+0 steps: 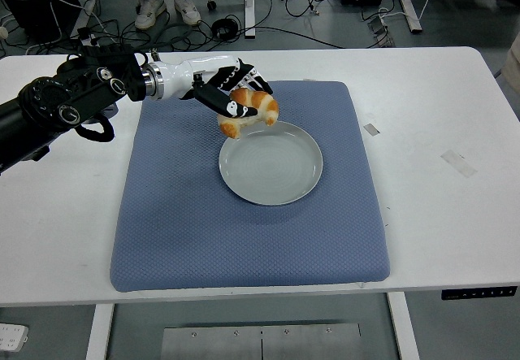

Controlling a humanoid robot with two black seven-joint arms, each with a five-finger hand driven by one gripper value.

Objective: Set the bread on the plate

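The left hand (231, 92), black-fingered on a white wrist and black forearm, is reaching in from the left edge over the white counter (439, 116). Its fingers are curling closed around the golden-brown crescent-shaped bread roll (252, 110), which is hanging clear of every surface. The roll is sitting above the far left rim of the round pale grey-green ceramic plate (270, 162), overlapping that rim in the head view rather than the plate's centre. The plate is resting near the middle of the blue textured fabric mat (244, 238), and nothing is lying on the plate. The right hand is not appearing in the head view.

Step in hand: the transport stage, judged to be nearly complete, with the placing stage not yet done.

Next move, as a judgement: the hand is needing a further short travel toward the plate's centre, then a descent until the roll is touching the plate's flat floor, and only then an opening of the fingers. Releasing at the present position is risking the roll landing on the rim and tipping onto the mat.
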